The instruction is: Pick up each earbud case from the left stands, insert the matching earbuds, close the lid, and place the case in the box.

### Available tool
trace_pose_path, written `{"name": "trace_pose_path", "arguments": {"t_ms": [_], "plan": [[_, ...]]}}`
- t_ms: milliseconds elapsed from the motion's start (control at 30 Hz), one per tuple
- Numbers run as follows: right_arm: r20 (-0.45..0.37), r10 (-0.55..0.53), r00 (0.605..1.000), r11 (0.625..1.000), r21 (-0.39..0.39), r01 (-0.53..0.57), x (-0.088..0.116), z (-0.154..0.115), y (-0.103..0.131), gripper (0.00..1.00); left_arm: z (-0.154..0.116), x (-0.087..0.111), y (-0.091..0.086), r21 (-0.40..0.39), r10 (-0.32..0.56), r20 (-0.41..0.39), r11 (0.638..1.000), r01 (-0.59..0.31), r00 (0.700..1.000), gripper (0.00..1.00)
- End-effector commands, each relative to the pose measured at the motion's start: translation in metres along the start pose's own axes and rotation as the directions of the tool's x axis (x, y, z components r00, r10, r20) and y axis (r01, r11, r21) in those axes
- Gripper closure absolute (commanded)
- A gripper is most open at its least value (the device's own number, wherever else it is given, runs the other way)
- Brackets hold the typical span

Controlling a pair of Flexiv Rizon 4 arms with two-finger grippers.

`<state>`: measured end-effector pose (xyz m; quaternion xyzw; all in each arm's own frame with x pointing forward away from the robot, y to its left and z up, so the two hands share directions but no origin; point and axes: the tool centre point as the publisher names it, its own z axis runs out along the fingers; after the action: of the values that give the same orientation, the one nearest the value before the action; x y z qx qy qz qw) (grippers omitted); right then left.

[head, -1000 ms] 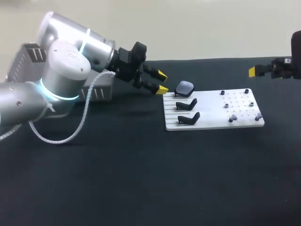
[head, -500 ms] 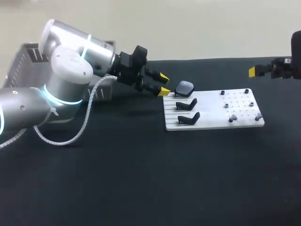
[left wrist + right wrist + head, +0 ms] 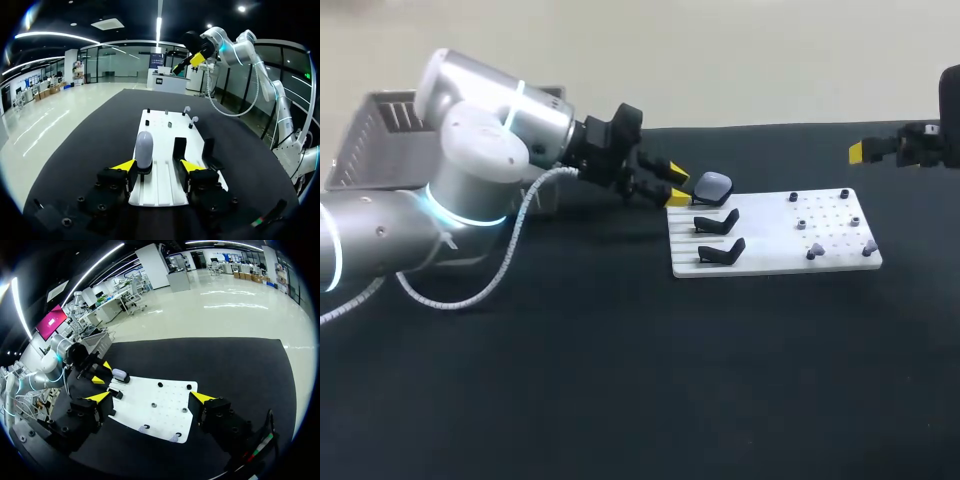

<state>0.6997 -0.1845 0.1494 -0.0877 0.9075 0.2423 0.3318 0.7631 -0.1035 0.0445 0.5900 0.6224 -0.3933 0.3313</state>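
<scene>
A grey-blue earbud case (image 3: pixel 713 185) rests on the farthest of three black stands at the left end of the white board (image 3: pixel 775 262). My left gripper (image 3: pixel 677 184) is at that board's left edge, open, its yellow tips just short of the case. In the left wrist view the case (image 3: pixel 144 149) stands just ahead of the left gripper (image 3: pixel 157 166), close to one finger, with the other well clear. Small earbuds (image 3: pixel 812 252) sit on pegs at the board's right end. My right gripper (image 3: pixel 150 397) hangs wide open and empty above the board's right side.
Two empty black stands (image 3: pixel 718 221) (image 3: pixel 722 252) sit on the board in front of the case. A grey wire box (image 3: pixel 380 130) stands at the back left behind my left arm. Dark table surrounds the board.
My left arm has moved right toward the case, and its fingers have drawn somewhat closer together. The right arm and the case have not moved.
</scene>
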Motion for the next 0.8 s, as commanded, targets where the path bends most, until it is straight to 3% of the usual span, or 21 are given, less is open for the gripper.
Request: {"name": "trace_pose_path", "arguments": {"t_ms": [33,267,367,633,733,800], "plan": [[0.000,-0.001,1.000,1.000,0.000,0.001,0.000,0.000,0.000,0.00,0.005,0.002,0.006,0.015,0.004,-0.002,1.000,-0.004,1.000,0.41],[0.000,-0.001,1.000,1.000,0.000,0.001,0.000,0.000,0.000,0.00,0.007,0.004,0.009,0.020,0.007,-0.005,1.000,-0.007,1.000,0.42],[0.000,-0.001,1.000,1.000,0.000,0.001,0.000,0.000,0.000,0.00,0.009,0.004,0.010,0.022,0.011,-0.007,1.000,-0.011,1.000,0.55],[0.000,-0.001,1.000,1.000,0.000,0.001,0.000,0.000,0.000,0.00,0.013,0.004,0.012,0.034,0.014,-0.006,0.999,-0.014,1.000,0.53],[0.000,-0.001,1.000,1.000,0.000,0.001,0.000,0.000,0.000,0.00,0.016,0.003,0.012,0.039,0.016,-0.005,0.999,-0.015,1.000,0.44],[0.000,-0.001,1.000,1.000,0.000,0.001,0.000,0.000,0.000,0.00,0.017,0.003,0.012,0.042,0.017,-0.005,0.999,-0.017,1.000,0.43]]}}
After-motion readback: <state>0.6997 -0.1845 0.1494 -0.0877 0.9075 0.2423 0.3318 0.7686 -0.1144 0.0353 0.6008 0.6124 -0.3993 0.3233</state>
